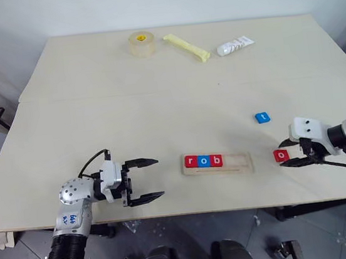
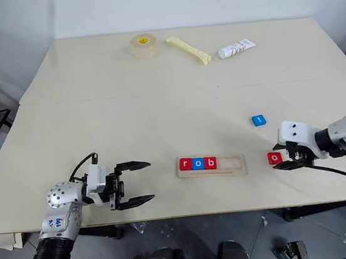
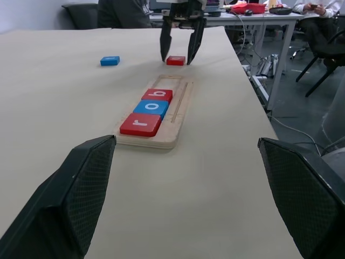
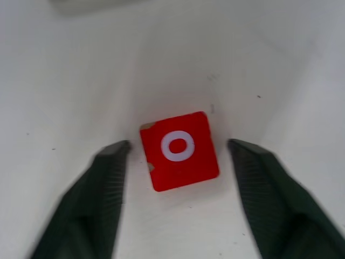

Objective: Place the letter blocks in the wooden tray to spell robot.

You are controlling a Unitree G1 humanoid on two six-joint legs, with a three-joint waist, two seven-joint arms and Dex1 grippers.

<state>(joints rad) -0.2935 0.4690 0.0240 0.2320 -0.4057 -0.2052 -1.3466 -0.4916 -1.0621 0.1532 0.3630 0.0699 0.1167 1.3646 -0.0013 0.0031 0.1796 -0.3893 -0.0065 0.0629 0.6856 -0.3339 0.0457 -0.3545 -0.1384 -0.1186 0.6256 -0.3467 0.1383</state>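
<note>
Nearest you, your left gripper (image 1: 146, 180) hangs wide open and empty above the table (image 1: 128, 122), just left of the wooden tray (image 1: 218, 164), which holds a red r tile (image 1: 191, 161), blue o tile (image 1: 203, 161) and red b tile (image 1: 216, 161) in its left part. To the tray's right, your right gripper (image 4: 175, 156) straddles the red o tile (image 4: 179, 150) lying flat, fingers part open with a gap on each side, gripping nothing. Farther back lies the blue t tile (image 1: 262, 117), and at the far edge a tape roll (image 1: 141, 43), yellow stick (image 1: 187, 47) and white tube (image 1: 235, 46).
</note>
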